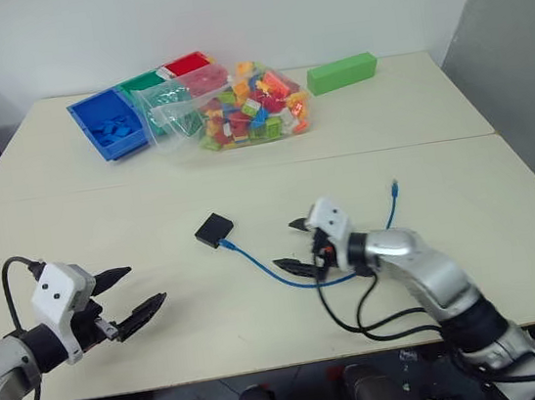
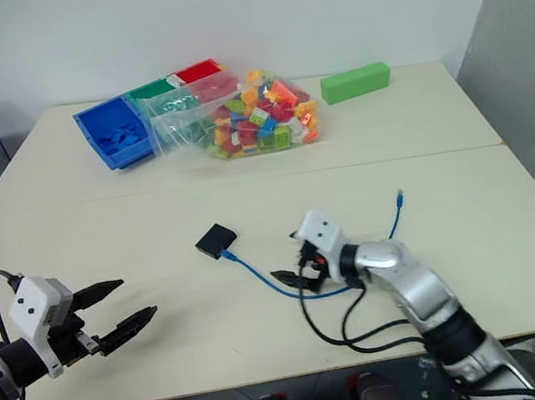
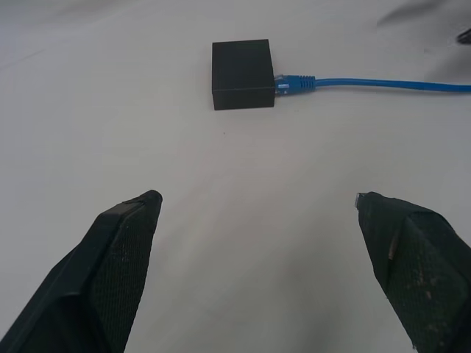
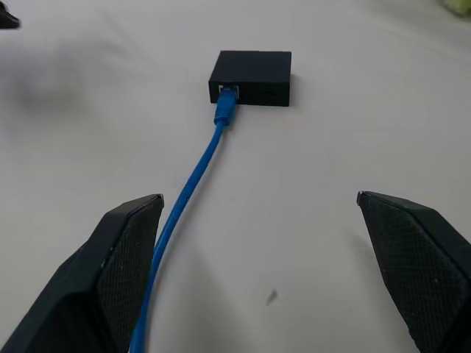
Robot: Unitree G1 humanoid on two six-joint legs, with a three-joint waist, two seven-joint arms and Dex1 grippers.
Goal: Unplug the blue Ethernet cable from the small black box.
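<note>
Waiting low over the table (image 1: pixel 266 338), left gripper (image 1: pixel 127 297) with fingers spread wide, holding nothing, aimed at the small black box (image 1: pixel 213 230), maybe to pin it. Still plugged into that box, the blue Ethernet cable (image 1: pixel 256 263), trailing right. Hovering over the cable, right gripper (image 1: pixel 295 246), fingers spread too. Far back, blue bin tray (image 1: pixel 89 120) with blue bricks, clear bag (image 1: pixel 246 109) of mixed bricks.
</note>
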